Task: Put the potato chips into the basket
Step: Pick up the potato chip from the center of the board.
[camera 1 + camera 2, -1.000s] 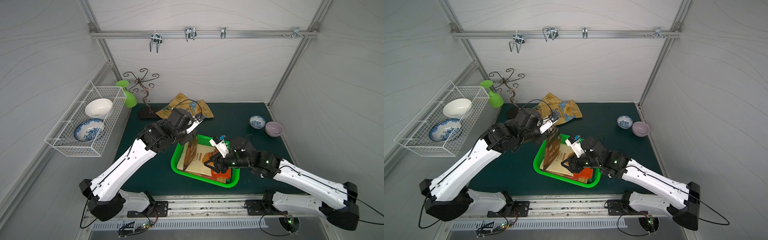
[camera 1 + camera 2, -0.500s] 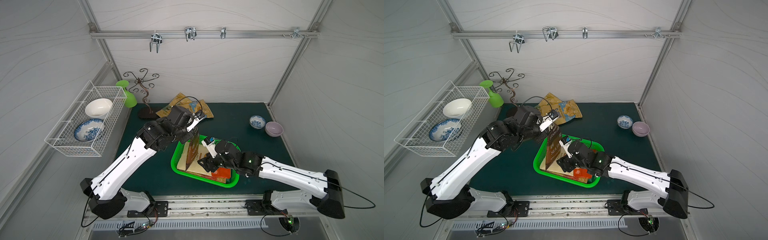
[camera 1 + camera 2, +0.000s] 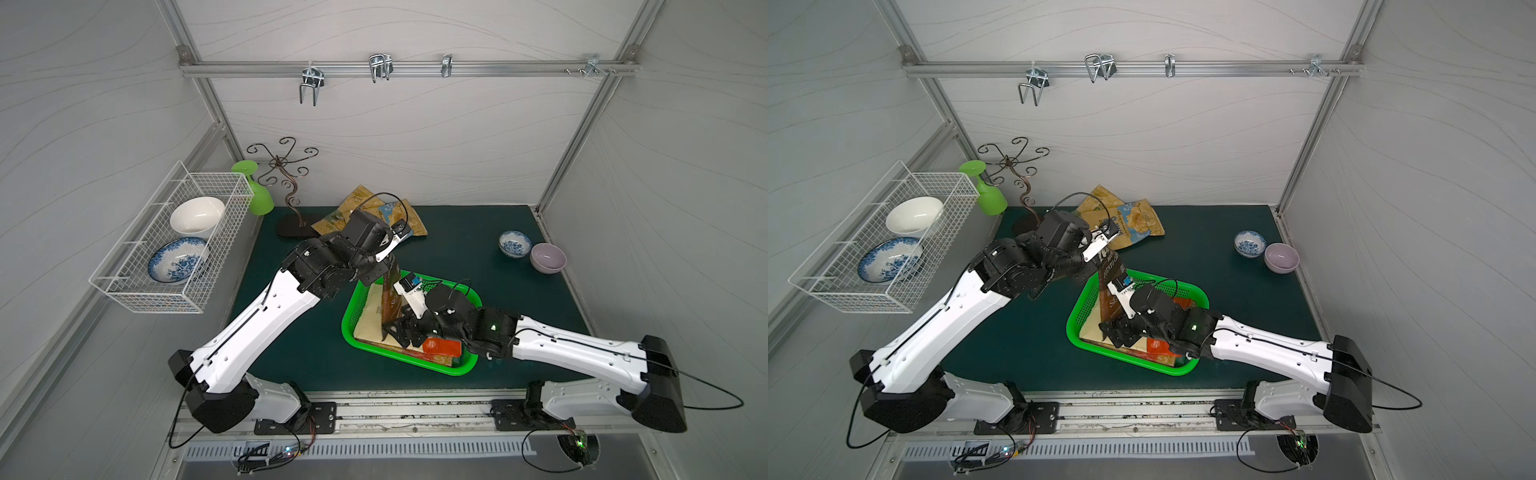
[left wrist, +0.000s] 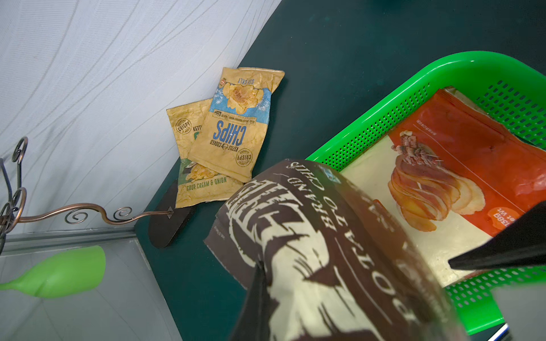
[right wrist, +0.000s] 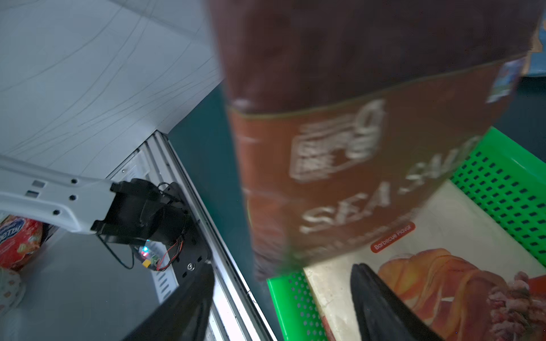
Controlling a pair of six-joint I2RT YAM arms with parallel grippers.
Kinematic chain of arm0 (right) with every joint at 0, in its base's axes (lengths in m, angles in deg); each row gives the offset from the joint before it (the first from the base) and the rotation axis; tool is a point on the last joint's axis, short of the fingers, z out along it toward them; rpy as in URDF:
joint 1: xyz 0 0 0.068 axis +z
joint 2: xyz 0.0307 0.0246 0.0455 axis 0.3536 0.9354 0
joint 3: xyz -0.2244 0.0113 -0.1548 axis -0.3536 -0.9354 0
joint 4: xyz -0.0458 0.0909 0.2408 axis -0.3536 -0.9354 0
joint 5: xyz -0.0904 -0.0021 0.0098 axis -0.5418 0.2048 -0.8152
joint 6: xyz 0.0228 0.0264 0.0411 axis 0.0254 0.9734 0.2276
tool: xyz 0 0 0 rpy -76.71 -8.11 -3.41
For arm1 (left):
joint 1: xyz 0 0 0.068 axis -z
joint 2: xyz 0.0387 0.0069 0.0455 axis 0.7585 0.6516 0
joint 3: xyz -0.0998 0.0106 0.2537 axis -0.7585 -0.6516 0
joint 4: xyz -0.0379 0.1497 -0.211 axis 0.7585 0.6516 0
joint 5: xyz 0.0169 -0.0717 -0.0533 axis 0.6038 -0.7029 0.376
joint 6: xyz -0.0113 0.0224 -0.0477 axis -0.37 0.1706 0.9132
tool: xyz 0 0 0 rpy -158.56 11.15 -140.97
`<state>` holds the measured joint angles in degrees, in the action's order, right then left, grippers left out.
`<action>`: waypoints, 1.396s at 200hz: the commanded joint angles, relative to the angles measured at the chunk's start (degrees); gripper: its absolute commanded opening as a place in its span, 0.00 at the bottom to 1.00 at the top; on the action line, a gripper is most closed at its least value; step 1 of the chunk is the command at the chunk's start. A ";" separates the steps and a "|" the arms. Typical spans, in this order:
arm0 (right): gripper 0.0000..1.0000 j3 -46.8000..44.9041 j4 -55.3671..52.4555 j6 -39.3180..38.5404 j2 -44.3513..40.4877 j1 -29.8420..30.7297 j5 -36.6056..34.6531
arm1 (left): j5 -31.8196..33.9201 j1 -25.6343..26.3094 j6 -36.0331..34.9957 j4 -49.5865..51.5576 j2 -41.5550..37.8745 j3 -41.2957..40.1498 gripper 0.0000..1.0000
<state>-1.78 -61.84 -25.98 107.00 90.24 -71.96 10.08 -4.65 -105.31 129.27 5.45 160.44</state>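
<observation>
Since the brown chip bag (image 3: 390, 291) is pinched by its top edge in the left gripper (image 3: 386, 255), jaws fully closed on it, it hangs upright at frame centre in both top views. Its lower end is in the air above the green basket (image 3: 352, 309). My read: it's kept vertical so it can be laid flat on the stack.

Right gripper (image 3: 402, 332) sits at the bag's lower end, jaws spread wide, gripping nothing. It's probably there to steady or tip the bag.

Bag print: "BRAND CHIPS", "SEA SALT".

Under it in the basket: orange-and-cream bag (image 4: 472, 153), "Barbecue Flavor".

Not yet in, upper middle against the back wall (image 4: 88, 88), overlapping:
- sea-salt tan bag (image 4: 233, 130): "CRISPY", "KETTLE COOKED CHIPS"
- sour-cream tan bag (image 4: 201, 183): "SOUR CREAM & ONION"
</observation>
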 commanded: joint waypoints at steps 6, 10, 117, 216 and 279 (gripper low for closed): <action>0.85 0.73 2.24 0.29 1.48 0.69 -1.46 | 0.80 -0.13 1.78 -2.84 0.14 4.14 0.00; 0.85 1.29 1.33 0.69 2.35 0.69 -3.00 | 0.75 -0.13 1.88 -2.67 0.25 4.26 0.00; 0.77 8.38 -1.24 4.14 13.26 0.63 -21.29 | 1.54 -0.14 2.26 -2.59 0.52 5.23 0.00; 0.40 -0.44 -3.86 5.84 2.46 0.55 -23.93 | 5.35 -0.24 0.61 -5.09 -0.36 2.90 0.00; 0.40 -1.50 -2.62 5.51 1.73 -0.55 -19.83 | 5.22 -0.21 0.85 -4.75 0.17 3.65 0.00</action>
<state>-3.15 -64.77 -20.45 108.91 90.05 -93.73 14.69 -4.72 -104.70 128.35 6.10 162.67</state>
